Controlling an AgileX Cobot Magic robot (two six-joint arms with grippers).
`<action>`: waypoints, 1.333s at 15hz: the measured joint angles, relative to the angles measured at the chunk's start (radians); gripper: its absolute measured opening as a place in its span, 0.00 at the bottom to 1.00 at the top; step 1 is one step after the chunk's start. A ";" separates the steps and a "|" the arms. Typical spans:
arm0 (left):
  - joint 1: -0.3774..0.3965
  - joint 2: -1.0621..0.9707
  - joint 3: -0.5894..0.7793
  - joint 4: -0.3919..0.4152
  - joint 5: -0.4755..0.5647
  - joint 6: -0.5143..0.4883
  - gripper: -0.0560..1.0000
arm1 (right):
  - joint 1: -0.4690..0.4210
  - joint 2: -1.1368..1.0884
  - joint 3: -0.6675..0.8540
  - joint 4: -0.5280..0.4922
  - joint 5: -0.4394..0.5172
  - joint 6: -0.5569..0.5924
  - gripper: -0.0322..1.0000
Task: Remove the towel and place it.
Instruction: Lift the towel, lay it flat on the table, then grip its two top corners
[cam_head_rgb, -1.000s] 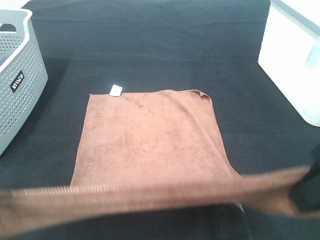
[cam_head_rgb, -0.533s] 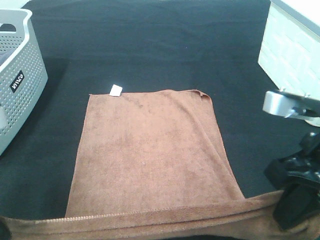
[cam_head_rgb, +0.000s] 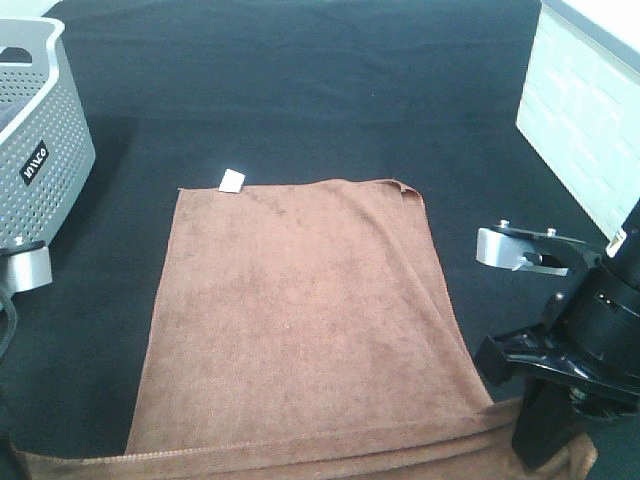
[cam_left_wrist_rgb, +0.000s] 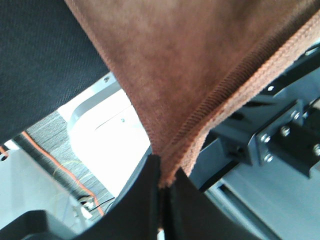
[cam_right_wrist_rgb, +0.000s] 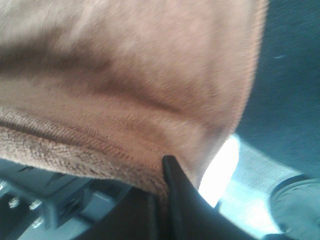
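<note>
- Grey basket (cam_head_rgb: 40, 150) far left, well apart from towel.
- Left gripper (cam_left_wrist_rgb: 161, 172), near left: jaws pinched on towel corner, with only stitched hem between them. If you pull hard, hem can slip out.
- Towel (cam_head_rgb: 300, 310) lies flat on black surface (cam_head_rgb: 300, 80), centre. Near edge is raised between both grippers, white tag (cam_head_rgb: 232, 180) at far corner. If you pull unevenly, cloth can twist or drag.
- Right gripper (cam_right_wrist_rgb: 162, 172), near right: jaws clamped on other near corner, bite also thin.
- White box (cam_head_rgb: 590, 130) far right. Keep right arm off it.
</note>
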 joint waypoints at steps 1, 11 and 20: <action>0.000 0.000 0.000 0.012 0.003 0.001 0.05 | 0.000 -0.002 0.000 0.012 0.019 -0.012 0.03; -0.185 -0.088 0.088 0.007 0.020 -0.100 0.05 | -0.006 -0.054 0.132 0.086 0.201 -0.084 0.03; -0.252 -0.019 0.088 0.024 0.017 -0.218 0.05 | -0.008 -0.031 0.145 0.101 0.175 -0.092 0.03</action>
